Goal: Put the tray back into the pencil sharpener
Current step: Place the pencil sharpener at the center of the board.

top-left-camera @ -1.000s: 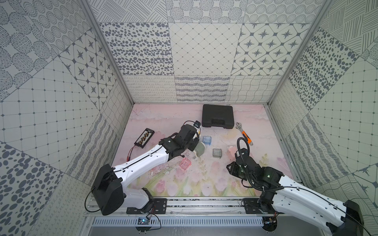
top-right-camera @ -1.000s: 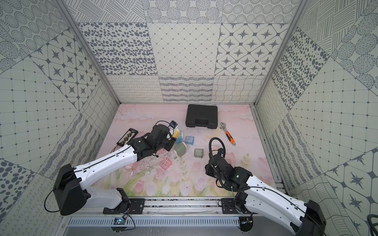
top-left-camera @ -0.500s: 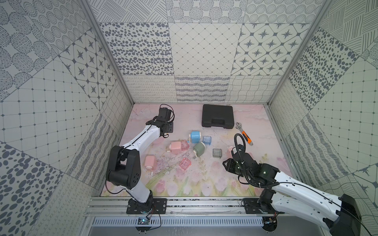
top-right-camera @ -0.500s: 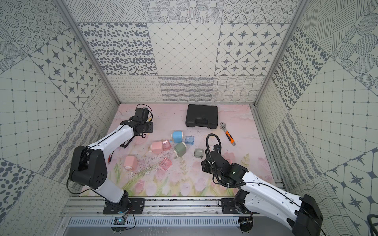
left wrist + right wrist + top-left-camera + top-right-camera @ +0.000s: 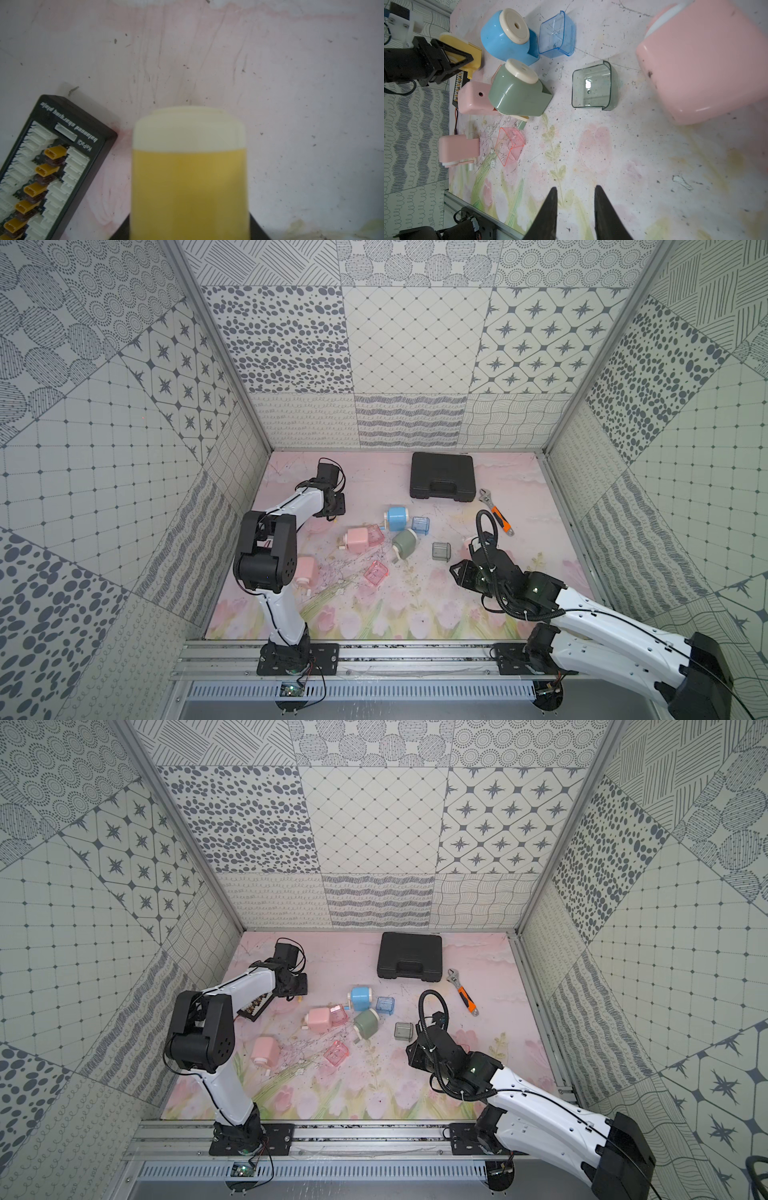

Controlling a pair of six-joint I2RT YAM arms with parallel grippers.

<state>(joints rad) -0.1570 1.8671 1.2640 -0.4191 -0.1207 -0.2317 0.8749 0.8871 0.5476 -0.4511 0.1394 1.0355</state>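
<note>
While lying loose on the bench [image 5: 415, 605], apart from every sharpener: grey-green tray [image 5: 441, 551], just right of the green sharpener [image 5: 404, 543]; blue tray [image 5: 420, 525] just right of the blue sharpener [image 5: 397, 518], farther back; pink tray [image 5: 376, 574] nearer and to the left; intended tray unclear, likely the grey-green, nearest the right arm [image 5: 582, 618].

Just changed: left arm [image 5: 299, 506] gone from the middle of the cluster, reached into a second ago, and now drawn back to the far left, beside the charging plate [image 5: 52, 166]; left jaws pressed onto a yellow sharpener [image 5: 189, 166], carried off with them; probable meaning for the task, a middle freed of the other arm, with open access to tray and green sharpener.

Right arm edged slightly leftward, low over the near right of the bench, forearm stretched in from the near right corner; right jaws spread a little, empty, pointed towards the trays yet well short of them; pink sharpener [image 5: 704, 62] just beside, on the far side.

Insertion not begun; next, presumably, a reach for the grey-green tray.
</note>
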